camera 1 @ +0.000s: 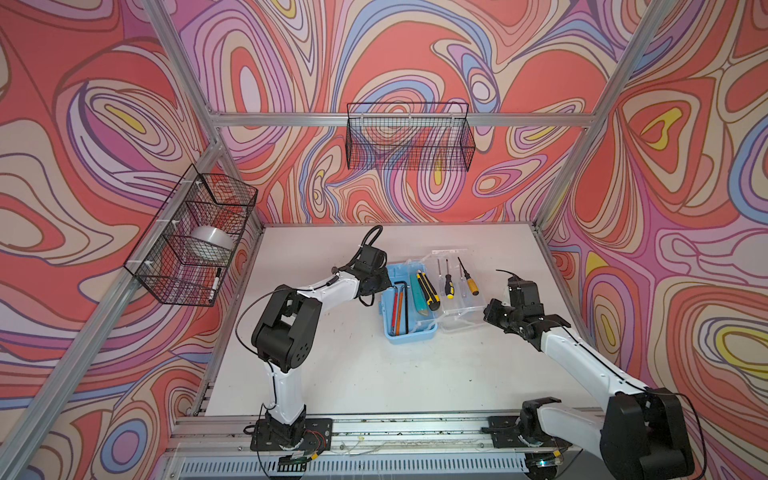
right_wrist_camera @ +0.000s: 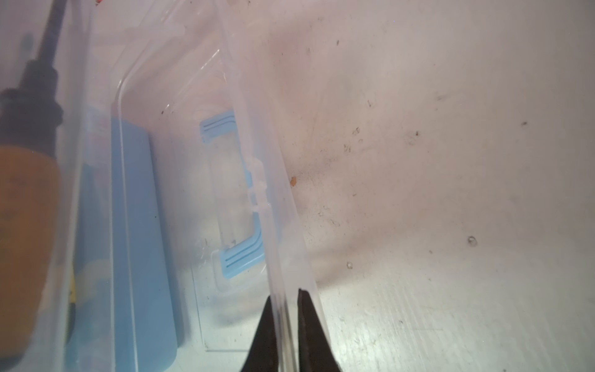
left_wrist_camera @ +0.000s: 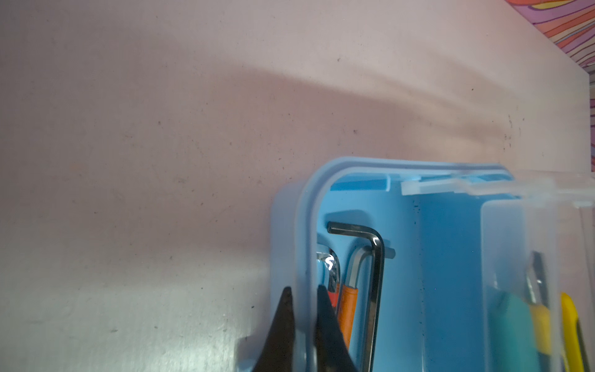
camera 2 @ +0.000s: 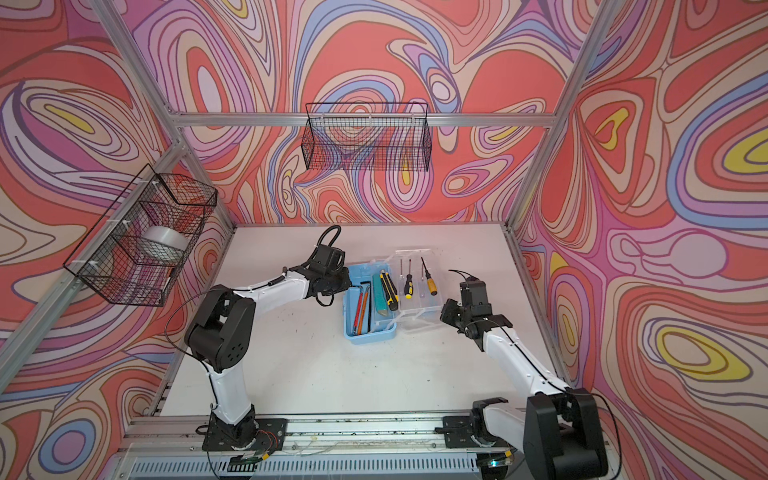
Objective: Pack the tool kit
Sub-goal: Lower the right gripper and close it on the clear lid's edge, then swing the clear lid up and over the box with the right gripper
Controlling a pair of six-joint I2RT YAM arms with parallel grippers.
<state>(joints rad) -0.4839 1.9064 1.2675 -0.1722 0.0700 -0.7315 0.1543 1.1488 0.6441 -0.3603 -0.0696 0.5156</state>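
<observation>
The light-blue tool kit box (camera 1: pixel 409 334) (camera 2: pixel 370 334) lies open on the white table, its clear lid (camera 1: pixel 461 318) (camera 2: pixel 419 311) folded out to the right. Hex keys (camera 1: pixel 400 307) (left_wrist_camera: pixel 376 257) and two utility knives (camera 1: pixel 426 291) lie in the box. Four screwdrivers (camera 1: pixel 471 284) (right_wrist_camera: pixel 25 241) rest on the lid. My left gripper (camera 1: pixel 384 286) (camera 2: pixel 348 284) (left_wrist_camera: pixel 304 290) is shut on the box's left wall (left_wrist_camera: pixel 304 225). My right gripper (camera 1: pixel 486 311) (camera 2: pixel 442 311) (right_wrist_camera: pixel 285 294) is shut on the lid's outer edge (right_wrist_camera: pixel 267 161), near the blue latch (right_wrist_camera: pixel 238 257).
A black wire basket (camera 1: pixel 191 241) on the left frame holds a white bowl (camera 1: pixel 210 245) and a marker (camera 1: pixel 215 284). Another wire basket (camera 1: pixel 409 137) hangs on the back rail. Aluminium posts border the table.
</observation>
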